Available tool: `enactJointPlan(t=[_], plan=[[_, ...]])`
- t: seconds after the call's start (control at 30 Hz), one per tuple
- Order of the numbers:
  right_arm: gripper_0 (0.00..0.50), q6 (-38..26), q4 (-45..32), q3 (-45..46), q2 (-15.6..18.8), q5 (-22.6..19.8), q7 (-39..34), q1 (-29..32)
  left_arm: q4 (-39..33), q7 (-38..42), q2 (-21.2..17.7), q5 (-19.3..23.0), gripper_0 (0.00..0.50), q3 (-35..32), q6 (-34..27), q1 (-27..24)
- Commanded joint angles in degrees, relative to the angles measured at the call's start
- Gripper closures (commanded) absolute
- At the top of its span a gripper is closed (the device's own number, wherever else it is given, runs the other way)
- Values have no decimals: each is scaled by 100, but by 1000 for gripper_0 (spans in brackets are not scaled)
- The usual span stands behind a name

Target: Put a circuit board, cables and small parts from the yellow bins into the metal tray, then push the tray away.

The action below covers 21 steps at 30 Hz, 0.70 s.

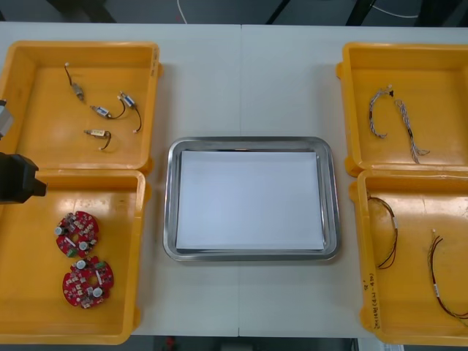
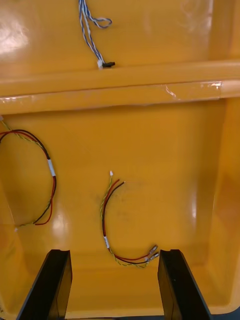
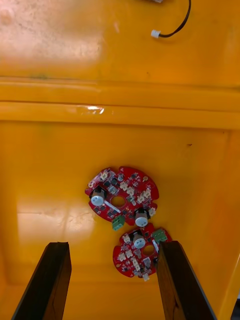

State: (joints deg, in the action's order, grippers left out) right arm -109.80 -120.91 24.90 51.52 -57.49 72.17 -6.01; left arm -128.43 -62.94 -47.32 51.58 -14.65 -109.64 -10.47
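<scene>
I'm hovering the left tool (image 3: 112,245) wide over a circuit board (image 3: 122,192) by the table's (image 1: 241,80) near-left corner: stiff, light, fragile, so I'm targeting its rim; right tool (image 2: 112,252) wide too.

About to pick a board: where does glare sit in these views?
Left wrist view: glare on the floor of the yellow bin, beside, not on, circuit boards. Right wrist view: glints on the bin rims; red and yellow cables readable. Front view: metal tray rim shiny, inside even.
</scene>
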Motion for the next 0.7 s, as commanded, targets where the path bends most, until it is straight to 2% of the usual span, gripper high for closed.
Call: enactJointPlan(t=[0.03, 0.2, 0.37, 0.5, 0.7], plan=[[0, -20, -407, 138, 86, -78, 139, 363, -314, -878, -295, 107, 0, -223, 259, 511], [0, 11, -706, 226, 77, -78, 139, 741, -323, -957, -383, 142, 0, -249, 874, 907], [0, 486, -1022, 261, 77, -69, 121, 1339, -314, -1019, -471, 133, 0, -240, 1375, 1285], [0, 864, -1101, 261, 68, -69, 121, 1717, -296, -1027, -497, 133, 0, -223, 1586, 1496], [0, 1453, -1171, 261, 24, -69, 183, 2288, -129, -1036, -550, 72, 0, -47, 1674, 1548]])
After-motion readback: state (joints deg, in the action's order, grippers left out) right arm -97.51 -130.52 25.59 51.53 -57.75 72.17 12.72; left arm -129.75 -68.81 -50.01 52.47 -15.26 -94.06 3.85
